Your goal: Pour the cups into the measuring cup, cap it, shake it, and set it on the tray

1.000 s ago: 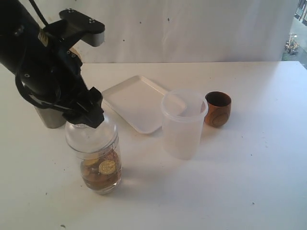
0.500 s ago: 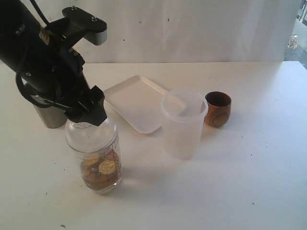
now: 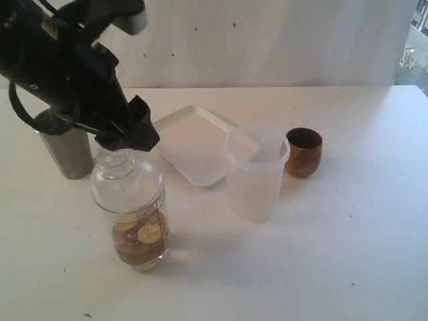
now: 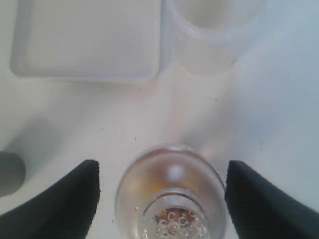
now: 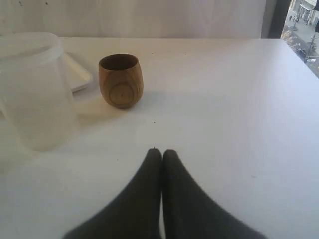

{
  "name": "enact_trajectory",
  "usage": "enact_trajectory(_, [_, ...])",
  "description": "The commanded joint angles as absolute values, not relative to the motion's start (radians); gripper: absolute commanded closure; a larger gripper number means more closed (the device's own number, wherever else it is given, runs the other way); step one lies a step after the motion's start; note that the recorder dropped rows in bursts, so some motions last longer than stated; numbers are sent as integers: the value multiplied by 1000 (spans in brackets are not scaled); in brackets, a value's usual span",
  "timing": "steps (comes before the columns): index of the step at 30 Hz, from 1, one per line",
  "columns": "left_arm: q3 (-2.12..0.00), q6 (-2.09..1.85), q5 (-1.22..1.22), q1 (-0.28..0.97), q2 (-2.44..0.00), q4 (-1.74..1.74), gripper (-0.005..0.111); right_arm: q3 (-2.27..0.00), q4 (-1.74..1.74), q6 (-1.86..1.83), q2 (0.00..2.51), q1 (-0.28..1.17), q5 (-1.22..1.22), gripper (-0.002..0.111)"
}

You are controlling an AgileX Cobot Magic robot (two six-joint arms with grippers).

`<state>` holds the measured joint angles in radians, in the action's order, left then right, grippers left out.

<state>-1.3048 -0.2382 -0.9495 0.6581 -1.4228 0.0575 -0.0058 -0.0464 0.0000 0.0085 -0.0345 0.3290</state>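
The clear measuring cup (image 3: 138,227) stands at the front left with brown and gold pieces in its bottom. A clear dome cap (image 3: 126,185) sits on top of it. My left gripper (image 3: 126,137) hangs open just above the cap; in the left wrist view the gripper (image 4: 162,168) has a finger on each side of the cap (image 4: 172,196), with gaps on both sides. The steel tumbler (image 3: 65,151) stands upright behind it on the left. The wooden cup (image 3: 304,152) stands upright at the right. My right gripper (image 5: 162,152) is shut and empty, well above bare table, short of the wooden cup (image 5: 120,79).
The white tray (image 3: 190,137) lies behind the measuring cup, with nothing on it. A frosted plastic tub (image 3: 256,172) stands between the tray and the wooden cup. The table's far edge meets a white wall.
My left arm has lifted up and back off the cap. The cap's knob and the steel tumbler now show below the gripper. The capped measuring cup has stayed put.
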Motion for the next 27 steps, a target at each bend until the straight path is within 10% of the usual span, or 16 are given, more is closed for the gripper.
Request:
enact_trajectory(1, [-1305,-245,-906,661,-1356,70,48,0,-44,5,3,-31,321,108])
enact_trajectory(10, [-1303,-304,-1029,661,-1327,66,106,0,-44,5,3,-31,321,108])
enact_trajectory(27, [-1179,-323,-916,661,-1327,89,107,0,-44,5,3,-31,321,108])
